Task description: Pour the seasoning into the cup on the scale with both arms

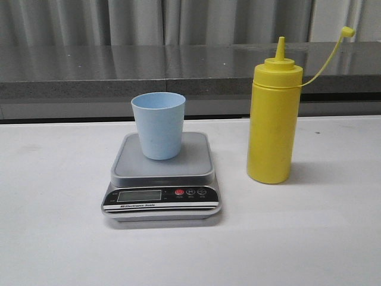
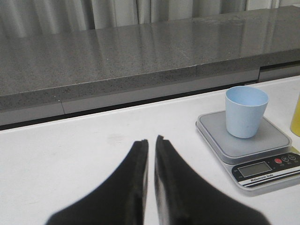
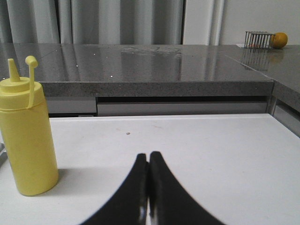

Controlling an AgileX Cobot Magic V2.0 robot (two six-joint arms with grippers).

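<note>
Both grippers (image 2: pixel 151 140) (image 3: pixel 148 155) pressed together, empty — bottle (image 2: pixel 296 115) cut off (left wrist view).

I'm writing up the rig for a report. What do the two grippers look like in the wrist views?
Only the fingers show. The left gripper and right gripper each have two matte black fingers, broad at the base and curving to narrow tips. No cables, markings or arm links are visible.

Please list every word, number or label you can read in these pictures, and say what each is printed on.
"Electronic Scale": white strip on the kitchen scale, below its display; small, only just legible.
Scale LCD: no digits visible.
Button markings: too small to read.
Yellow squeeze bottle and blue cup: no text.
</note>
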